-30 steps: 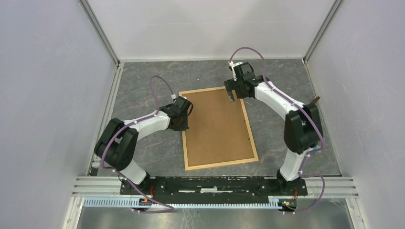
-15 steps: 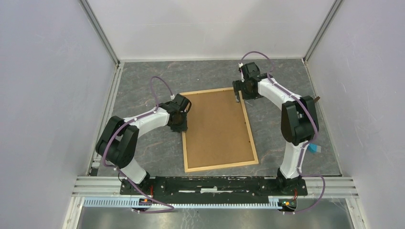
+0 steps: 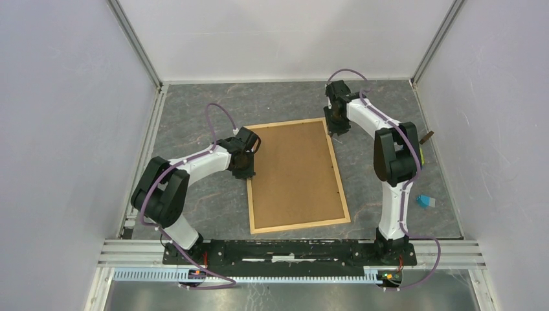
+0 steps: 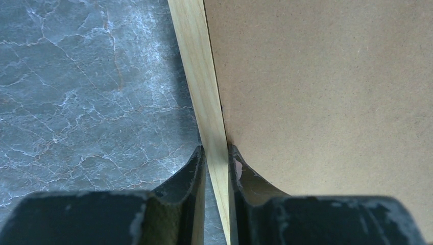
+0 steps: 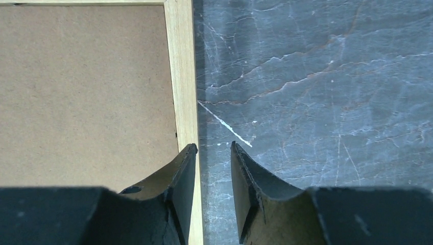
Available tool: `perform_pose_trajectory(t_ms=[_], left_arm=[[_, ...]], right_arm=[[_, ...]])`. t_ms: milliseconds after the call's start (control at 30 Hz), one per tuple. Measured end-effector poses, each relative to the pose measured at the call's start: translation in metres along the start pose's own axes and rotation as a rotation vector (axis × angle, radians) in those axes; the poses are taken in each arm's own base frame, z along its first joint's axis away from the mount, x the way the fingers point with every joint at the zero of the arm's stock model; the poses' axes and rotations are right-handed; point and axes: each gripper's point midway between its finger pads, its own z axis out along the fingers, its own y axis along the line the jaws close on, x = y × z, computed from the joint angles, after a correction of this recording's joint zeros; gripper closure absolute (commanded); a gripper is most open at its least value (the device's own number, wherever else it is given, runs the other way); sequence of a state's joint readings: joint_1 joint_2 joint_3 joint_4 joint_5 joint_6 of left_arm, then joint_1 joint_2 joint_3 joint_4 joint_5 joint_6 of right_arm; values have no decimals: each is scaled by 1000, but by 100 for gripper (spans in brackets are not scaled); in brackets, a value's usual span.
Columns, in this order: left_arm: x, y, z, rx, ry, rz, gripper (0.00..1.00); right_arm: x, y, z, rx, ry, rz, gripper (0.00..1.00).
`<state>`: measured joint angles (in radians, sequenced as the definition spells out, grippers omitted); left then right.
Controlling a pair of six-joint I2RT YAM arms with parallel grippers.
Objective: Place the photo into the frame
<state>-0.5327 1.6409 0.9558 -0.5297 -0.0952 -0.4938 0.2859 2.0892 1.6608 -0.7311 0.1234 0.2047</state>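
Your frame [image 3: 301, 222] lies flat on the table [image 3: 194, 103], brown backing board [image 3: 294, 172] up | your left gripper [image 4: 216, 153] is clamped narrow on its left long rail | your right gripper [image 5: 213, 148] sits at the far right corner, jaws slightly apart, holding nothing, one finger over the rail

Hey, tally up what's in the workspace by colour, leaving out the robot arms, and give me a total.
Light wood: 1, the frame
Brown: 1, the backing board set in it
Blue: 1, a small blue item on the right
Dark brown: 1, a small dark piece by the right wall
Yellow: 1, an item partly behind the right arm
Total: 5
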Motion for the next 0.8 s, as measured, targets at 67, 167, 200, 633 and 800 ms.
perform_pose_trajectory(t_ms=[67, 167, 200, 633, 800], left_arm=[[0, 0, 0, 1, 0, 0, 91], [0, 0, 0, 1, 0, 1, 93], [0, 0, 0, 1, 0, 2, 93], [0, 0, 0, 2, 0, 2, 95], [0, 0, 0, 2, 1, 2, 95]], right_arm=[[4, 1, 4, -1, 16, -2, 62], [8, 3, 9, -9, 35, -4, 62], [9, 3, 10, -13, 39, -4, 62], [10, 10, 11, -44, 43, -6, 63], [11, 11, 13, -49, 50, -6, 65]])
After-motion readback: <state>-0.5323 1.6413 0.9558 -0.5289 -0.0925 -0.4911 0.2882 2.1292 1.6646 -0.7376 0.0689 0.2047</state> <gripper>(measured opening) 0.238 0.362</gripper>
